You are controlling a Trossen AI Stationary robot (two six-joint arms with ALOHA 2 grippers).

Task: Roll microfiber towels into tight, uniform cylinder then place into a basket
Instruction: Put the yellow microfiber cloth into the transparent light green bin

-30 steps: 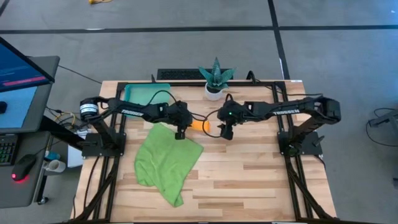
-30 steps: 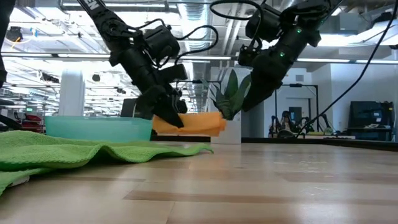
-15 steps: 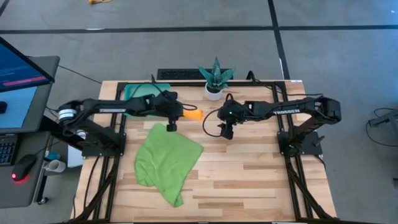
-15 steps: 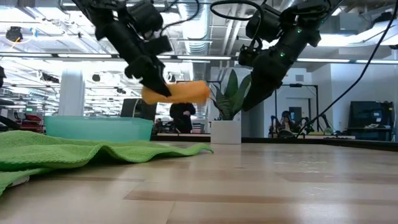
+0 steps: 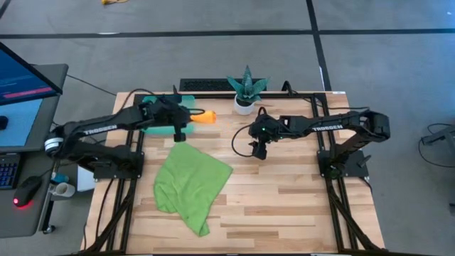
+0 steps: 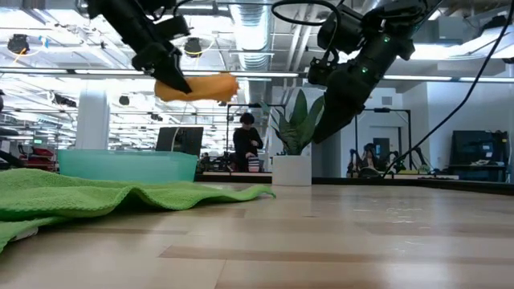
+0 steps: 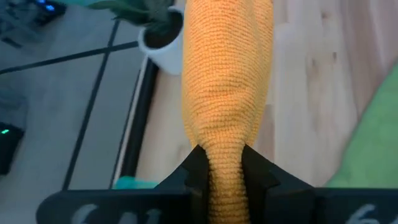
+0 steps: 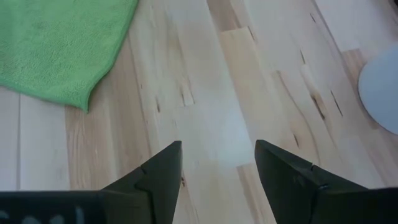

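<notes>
The orange towel (image 5: 202,116), rolled into a short cylinder, hangs in the air at the far left of the table. My left gripper (image 5: 182,119) is shut on it, beside the teal basket (image 5: 158,107). In the low view the roll (image 6: 198,86) is well above the basket's rim (image 6: 124,163). The lime green towel (image 5: 190,186) lies loosely spread on the table's near left. My right gripper (image 5: 257,151) hovers open above bare wood at mid-table, its fingers (image 8: 163,169) with nothing between them. My left gripper pinches one end of the orange roll (image 7: 225,163) between its two fingers (image 7: 198,171). The fingers come from the table's left, slanting down, and the roll sticks out beyond them along their line. The roll is lifted clear of the table, roughly level in the low view.
A white pot with a green spiky plant (image 5: 246,91) stands at the table's far edge, between the two grippers. Bare wood lies over the right half and near middle of the table (image 5: 298,206). A desk with a monitor (image 5: 21,85) stands left of the table.
My left gripper, staying shut on the orange roll, has risen and drawn back toward the table's far left, toward the basket. The roll has gone from table height near mid-table to well above the basket's rim. The green towel has stayed put.
</notes>
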